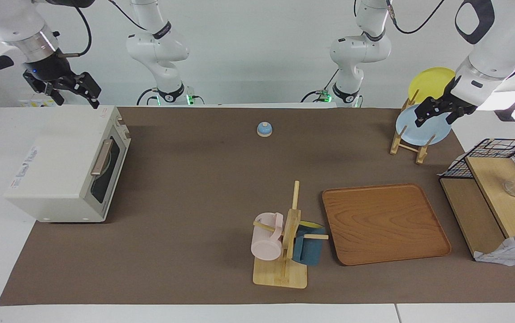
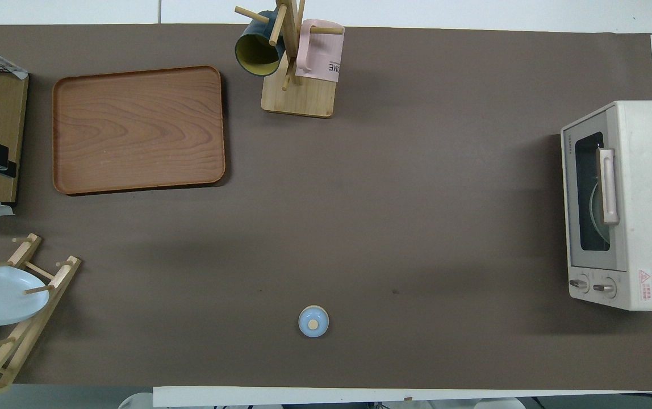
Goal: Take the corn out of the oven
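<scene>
While the oven [image 1: 67, 166] sits shut, the right pincer [image 1: 71, 89] hangs above it.

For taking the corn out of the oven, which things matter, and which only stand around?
For the job:
- oven, door shut; corn not visible
- right gripper, over the oven

Only standing around:
- wooden tray
- mug tree
- plate rack
- small blue bell
- left gripper, over the plate rack

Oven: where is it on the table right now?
The oven sits at the right arm's end of the table, door shut, with the right gripper hanging above its top.
</scene>
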`<action>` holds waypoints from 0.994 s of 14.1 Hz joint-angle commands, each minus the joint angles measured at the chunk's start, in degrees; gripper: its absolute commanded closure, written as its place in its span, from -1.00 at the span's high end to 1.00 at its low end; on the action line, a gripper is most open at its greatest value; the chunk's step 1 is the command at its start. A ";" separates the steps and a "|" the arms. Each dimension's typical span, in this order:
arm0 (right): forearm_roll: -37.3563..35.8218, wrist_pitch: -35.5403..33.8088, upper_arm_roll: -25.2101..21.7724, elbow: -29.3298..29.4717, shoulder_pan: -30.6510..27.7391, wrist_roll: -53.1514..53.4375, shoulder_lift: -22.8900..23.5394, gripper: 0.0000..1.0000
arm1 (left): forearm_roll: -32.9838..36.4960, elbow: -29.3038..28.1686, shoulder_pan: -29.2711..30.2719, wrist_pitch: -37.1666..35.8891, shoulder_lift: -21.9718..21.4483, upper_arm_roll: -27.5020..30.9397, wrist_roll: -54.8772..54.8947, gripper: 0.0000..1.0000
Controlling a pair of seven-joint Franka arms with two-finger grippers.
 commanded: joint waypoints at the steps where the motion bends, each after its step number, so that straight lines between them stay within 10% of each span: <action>1: -0.45 -1.09 -0.16 -0.32 -0.25 -1.67 -0.50 1.00 | -0.28 -1.00 -0.42 0.62 -1.18 0.35 1.25 0.99; 7: -0.02 -0.49 0.01 -1.29 -0.08 -1.93 -0.94 1.00 | -0.37 -1.52 -0.42 1.32 -1.44 0.35 1.34 0.99; 8: 0.16 -0.05 0.10 -1.98 0.45 -1.85 -1.03 0.60 | -0.28 -1.52 -0.42 1.23 -1.45 0.35 1.34 0.99; 10: 0.07 5.90 0.63 -7.15 0.71 -2.20 -2.17 -0.93 | -0.28 -1.44 -1.20 0.88 -1.36 0.35 0.99 1.00; 14: -2.64 14.96 0.72 -12.88 1.33 -2.99 0.72 -1.00 | -0.28 -1.44 -0.77 0.79 -1.36 0.44 0.90 1.00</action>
